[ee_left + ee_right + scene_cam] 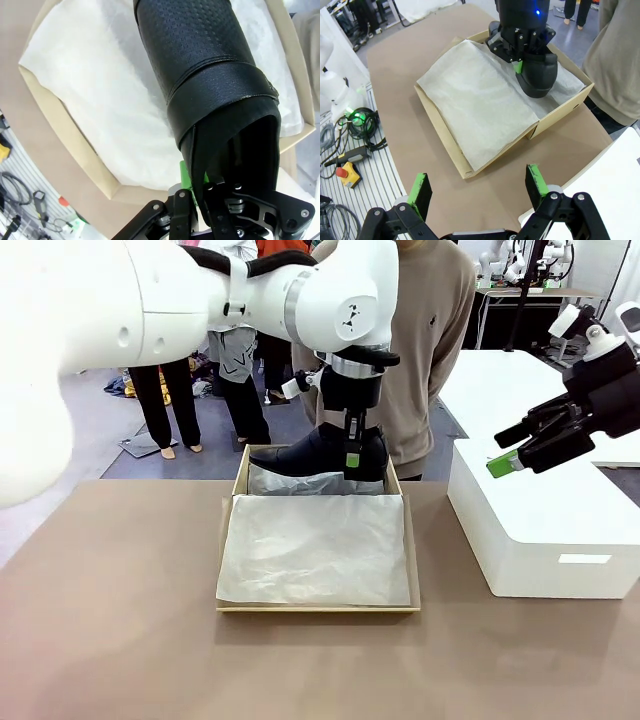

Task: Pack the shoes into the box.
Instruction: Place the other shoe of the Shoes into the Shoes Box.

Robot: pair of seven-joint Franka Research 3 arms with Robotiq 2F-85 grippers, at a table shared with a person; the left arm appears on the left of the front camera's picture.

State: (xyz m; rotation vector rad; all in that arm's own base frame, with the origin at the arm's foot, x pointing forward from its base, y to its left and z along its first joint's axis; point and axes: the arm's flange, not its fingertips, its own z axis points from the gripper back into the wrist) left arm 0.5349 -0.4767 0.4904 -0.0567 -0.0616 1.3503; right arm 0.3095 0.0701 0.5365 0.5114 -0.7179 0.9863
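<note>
A glossy black shoe (322,454) hangs over the far half of the tan shoebox (410,550), about level in my left gripper (352,462), which is shut on its heel rim. In the left wrist view the shoe (200,75) lies about level over the white tissue paper (100,100). From the right wrist view the shoe (537,72) sits just above the box (445,135) beside its far wall. My right gripper (510,462) hovers open over the white plastic box, holding nothing; its green pads (420,192) stand wide apart. The second shoe is out of view.
A large white plastic box (540,530) stands to the right of the shoebox. A person in a beige sweater (430,350) stands at the far table edge behind the box. Tissue-lined lid flap (315,550) lies open toward me. Brown tabletop (110,620) is bare at left and front.
</note>
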